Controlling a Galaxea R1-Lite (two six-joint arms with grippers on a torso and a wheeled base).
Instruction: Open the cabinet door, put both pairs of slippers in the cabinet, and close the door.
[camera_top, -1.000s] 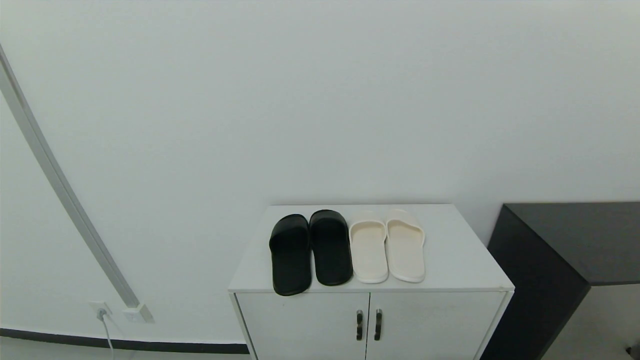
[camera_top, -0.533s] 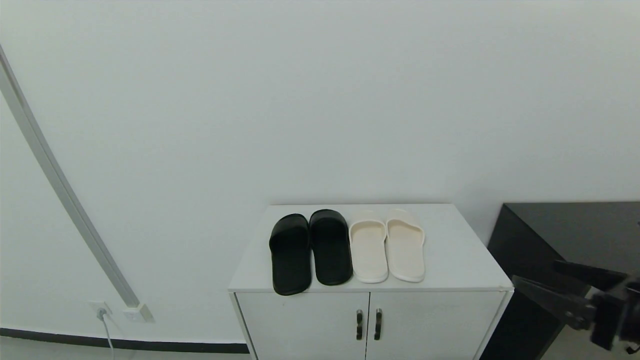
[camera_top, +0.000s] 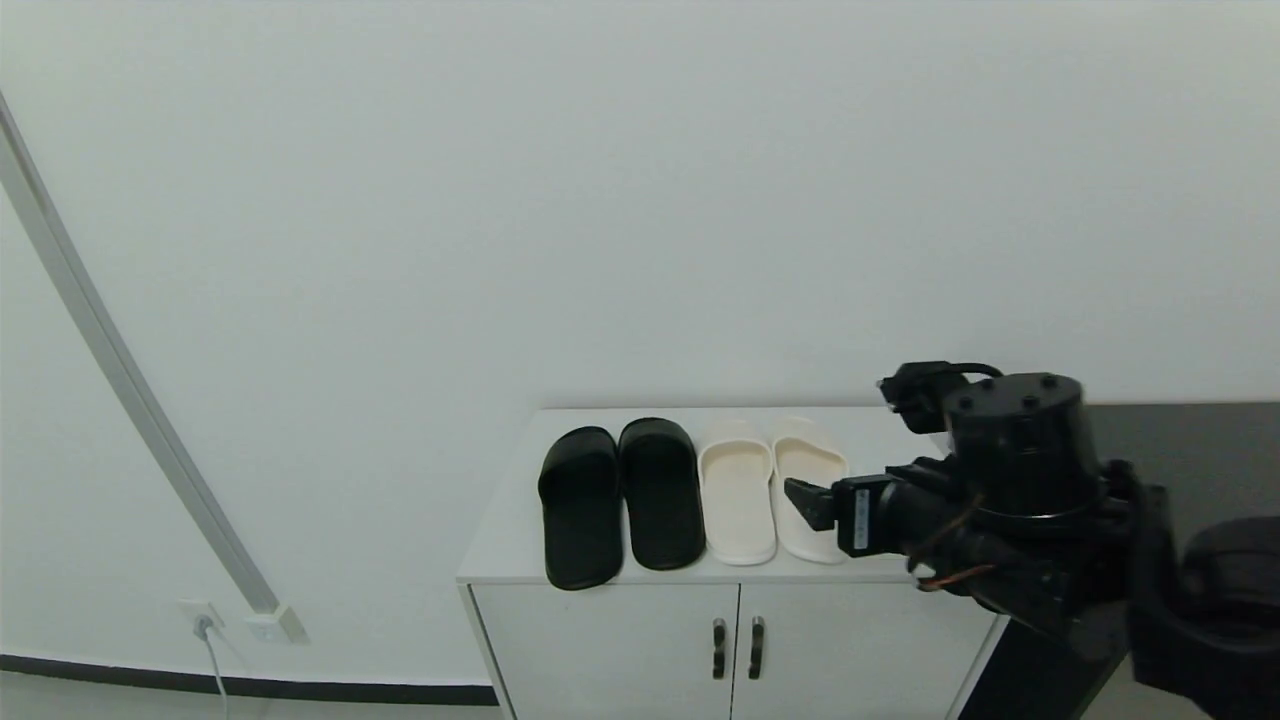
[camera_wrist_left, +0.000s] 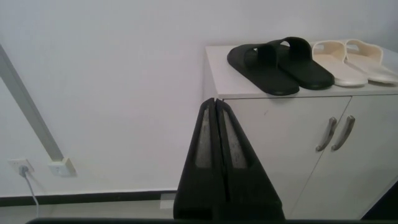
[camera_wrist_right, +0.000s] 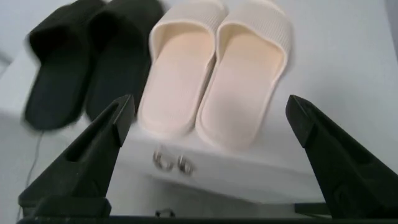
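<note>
Head view: black slippers (camera_top: 660, 500) and cream slippers (camera_top: 738, 500) are set side by side atop the closed white cabinet (camera_top: 505, 555), the right gripper (camera_top: 812, 503) beside the cream pair

Left wrist view: the left gripper (camera_wrist_left: 216, 106) is closed tight on nothing

Right wrist view: jaws are spread wide, nothing held

Slippers are judged light, bendy; straps should be pinched

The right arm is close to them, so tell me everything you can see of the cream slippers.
The cream slippers are a matching pair of soft-looking slides, each with a broad toe band. They lie flat, side by side, heels near the front edge of the white cabinet top, right of the black slippers. The open right pincer hovers before them, not touching.
</note>
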